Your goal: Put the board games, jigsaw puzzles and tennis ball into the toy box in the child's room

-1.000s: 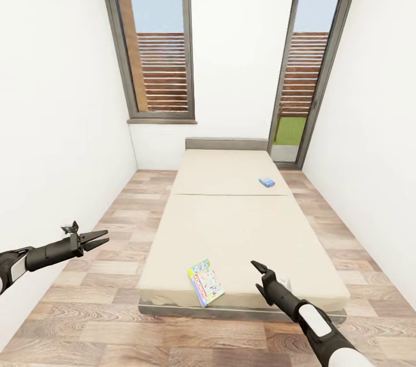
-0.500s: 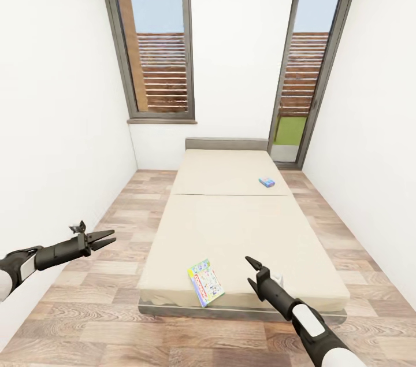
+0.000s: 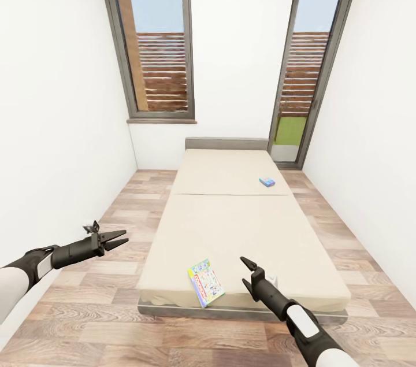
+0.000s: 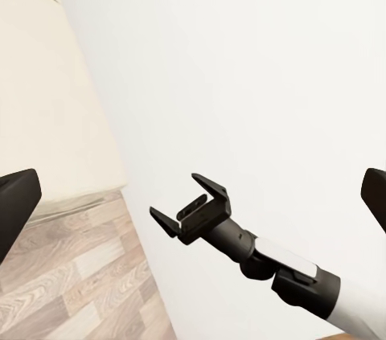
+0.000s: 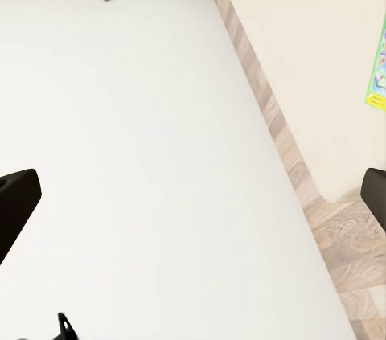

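Note:
The bed (image 3: 242, 228) fills the middle of the child's room. Near its foot edge lies a green-edged board game (image 3: 205, 282) with a white busy cover; its edge also shows in the right wrist view (image 5: 376, 67). A much smaller blue board game (image 3: 266, 182) rests close to the headboard on the right. My left gripper (image 3: 124, 237) hangs open over the floor, left of the bed. My right gripper (image 3: 245, 272) is open above the bed's foot, just right of the green-edged game and apart from it. The left wrist view shows the right gripper (image 4: 181, 211) open. Nothing is held.
White walls close in on both sides. Two tall grey-framed windows (image 3: 155, 37) stand behind the grey headboard (image 3: 226, 143). Wood-plank floor (image 3: 110, 222) runs along both sides of the bed, wider on the left.
Both arms have reached forward. The left gripper moved right toward the bed. The right gripper moved left and further over the bed, closer to the green-edged game.

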